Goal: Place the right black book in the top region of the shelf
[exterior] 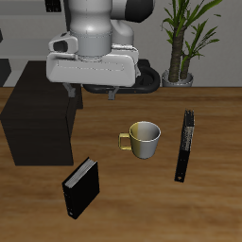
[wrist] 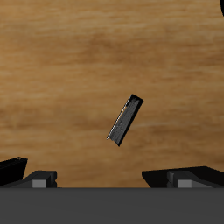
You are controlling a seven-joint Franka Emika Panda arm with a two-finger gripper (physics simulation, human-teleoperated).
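Note:
The left black book point(exterior: 80, 187) stands upright near the table's front edge, chunky, with a thin pale page edge. The wrist view shows what looks like this book point(wrist: 126, 120) from above, lying diagonally on the wood, well below the gripper. The shelf point(exterior: 38, 125) is a large plain black box, farther back than the book. My gripper point(exterior: 95, 93) hangs high over the table's back part beside the shelf, open and empty. Its fingertips point(wrist: 17, 169) sit wide apart in the wrist view.
A yellowish mug point(exterior: 144, 139) stands mid-table. A long, thin black book point(exterior: 184, 144) lies to the right of the mug. A potted plant point(exterior: 181, 57) stands behind the table.

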